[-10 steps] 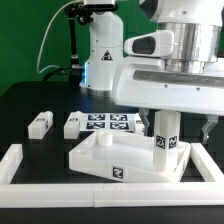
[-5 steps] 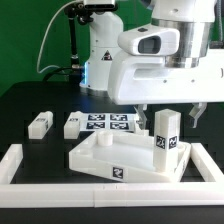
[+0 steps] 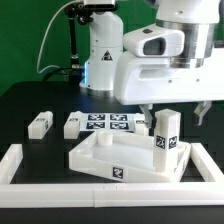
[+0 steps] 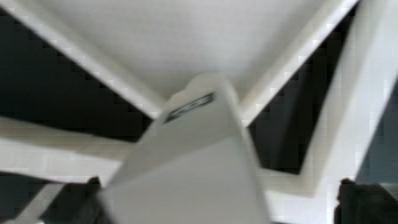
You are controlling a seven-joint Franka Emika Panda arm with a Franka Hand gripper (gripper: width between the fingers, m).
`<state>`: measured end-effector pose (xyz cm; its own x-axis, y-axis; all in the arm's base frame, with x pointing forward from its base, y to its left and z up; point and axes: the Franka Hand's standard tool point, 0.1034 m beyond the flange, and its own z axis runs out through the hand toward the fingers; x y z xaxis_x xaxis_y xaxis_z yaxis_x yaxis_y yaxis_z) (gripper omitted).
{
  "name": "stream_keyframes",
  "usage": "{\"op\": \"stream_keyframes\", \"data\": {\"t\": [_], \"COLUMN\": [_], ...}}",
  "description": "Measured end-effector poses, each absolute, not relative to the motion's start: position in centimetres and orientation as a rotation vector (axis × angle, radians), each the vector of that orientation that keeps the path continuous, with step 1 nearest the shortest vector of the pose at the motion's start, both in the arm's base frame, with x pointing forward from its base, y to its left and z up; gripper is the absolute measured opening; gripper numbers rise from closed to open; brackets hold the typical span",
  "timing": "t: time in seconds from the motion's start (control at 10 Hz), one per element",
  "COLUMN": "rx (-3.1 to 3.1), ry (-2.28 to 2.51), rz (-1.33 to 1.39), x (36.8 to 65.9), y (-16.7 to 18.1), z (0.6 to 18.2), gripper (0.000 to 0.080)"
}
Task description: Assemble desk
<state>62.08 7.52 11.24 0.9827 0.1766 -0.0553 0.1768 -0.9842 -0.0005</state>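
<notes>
The hand [image 3: 175, 118], fingers apart, straddled the upright leg block [image 3: 166, 138] standing in the tabletop panel's [image 3: 112, 158] corner. There were four blocks and one panel. The outer loose block [image 3: 40, 124] and inner loose block [image 3: 73, 125] lay on the worktop [image 3: 30, 100].

A robotics laboratory test cell is indicated. A white robot arm [image 3: 170, 70] is installed at a matte black table [image 3: 30, 100], with its base [image 3: 100, 55] at the upper centre of the frame. A green backdrop [image 3: 25, 40] is hung at the upper left, and a white cable [image 3: 47, 45] is routed across it. Printed black-and-white tags are carried by the marker board [image 3: 110, 123] and the white tabletop panel [image 3: 95, 155]. The work area is bounded by a low white border wall [image 3: 20, 160].
</notes>
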Motion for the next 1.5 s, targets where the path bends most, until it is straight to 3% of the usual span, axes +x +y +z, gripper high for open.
{"op": "stream_keyframes", "data": {"t": [0.6,0.8,1.5], "rx": [3.120,3.127,3.064], "ry": [0.263,0.184,-0.824], "rz": [0.014,0.016,0.065], "x": [62.0,62.1,64.1], "y": [6.9,6.9,7.8], "z": [11.0,10.9,11.0], "gripper": [0.0624,0.0285,0.0287]}}
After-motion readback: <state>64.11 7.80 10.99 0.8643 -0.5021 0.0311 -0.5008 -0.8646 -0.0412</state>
